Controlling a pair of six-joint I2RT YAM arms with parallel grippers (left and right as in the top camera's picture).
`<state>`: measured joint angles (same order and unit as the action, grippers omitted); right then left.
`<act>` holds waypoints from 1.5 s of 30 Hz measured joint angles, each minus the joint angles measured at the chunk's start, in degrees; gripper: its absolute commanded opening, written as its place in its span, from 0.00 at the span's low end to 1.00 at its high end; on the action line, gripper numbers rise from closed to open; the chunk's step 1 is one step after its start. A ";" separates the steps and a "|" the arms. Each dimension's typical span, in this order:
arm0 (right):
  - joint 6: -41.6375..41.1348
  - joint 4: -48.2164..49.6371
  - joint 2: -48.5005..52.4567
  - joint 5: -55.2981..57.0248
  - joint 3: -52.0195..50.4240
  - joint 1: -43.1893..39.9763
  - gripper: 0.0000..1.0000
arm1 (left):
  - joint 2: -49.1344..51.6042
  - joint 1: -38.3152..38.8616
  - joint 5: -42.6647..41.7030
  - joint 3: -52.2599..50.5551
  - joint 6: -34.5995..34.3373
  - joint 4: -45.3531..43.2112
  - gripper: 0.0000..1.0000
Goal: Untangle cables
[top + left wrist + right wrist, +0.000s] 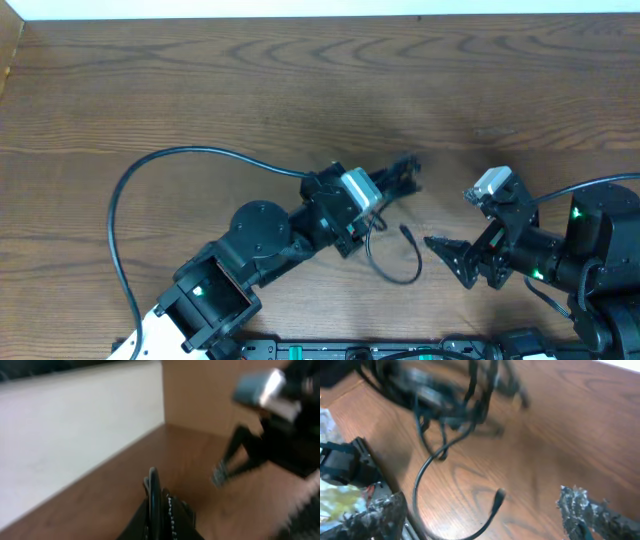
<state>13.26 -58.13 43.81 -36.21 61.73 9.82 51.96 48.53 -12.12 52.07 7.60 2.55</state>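
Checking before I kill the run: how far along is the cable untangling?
Done: little. One loose strand with a plug end hangs from the held bundle. In hand: the left gripper is shut and seems to hold the cables, a blurred knot above the wood. Left: the knot is not yet pulled apart; the right gripper is open near the loose strand, holding nothing.

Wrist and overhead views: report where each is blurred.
Left wrist: soft throughout, the right arm smeared at upper right; right wrist: cable tangle at top streaked by motion, the loose plug end sharper; overhead: mostly crisp, left pincer tip blurred.
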 measured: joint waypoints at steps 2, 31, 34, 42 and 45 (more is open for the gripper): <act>-0.02 0.61 0.00 1.07 0.00 0.00 0.86 | 0.00 0.00 -1.73 0.00 0.42 1.64 0.07; -1.27 6.19 0.00 10.56 0.00 0.00 0.86 | 0.55 -0.04 -33.05 0.00 4.26 1.88 0.07; -1.55 8.66 0.04 6.95 0.00 -0.07 0.86 | 1.49 -0.04 -35.01 0.00 4.24 1.92 0.07; -1.95 10.01 0.31 2.58 0.00 -0.22 0.86 | 2.36 0.07 -37.53 0.00 4.22 1.97 0.08; -2.21 11.26 0.31 1.97 0.00 -0.22 0.90 | 2.36 0.07 -37.55 0.00 4.22 1.99 0.07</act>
<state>11.05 -46.87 44.12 -34.24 61.73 9.61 54.33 48.60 -49.67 52.07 11.81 4.54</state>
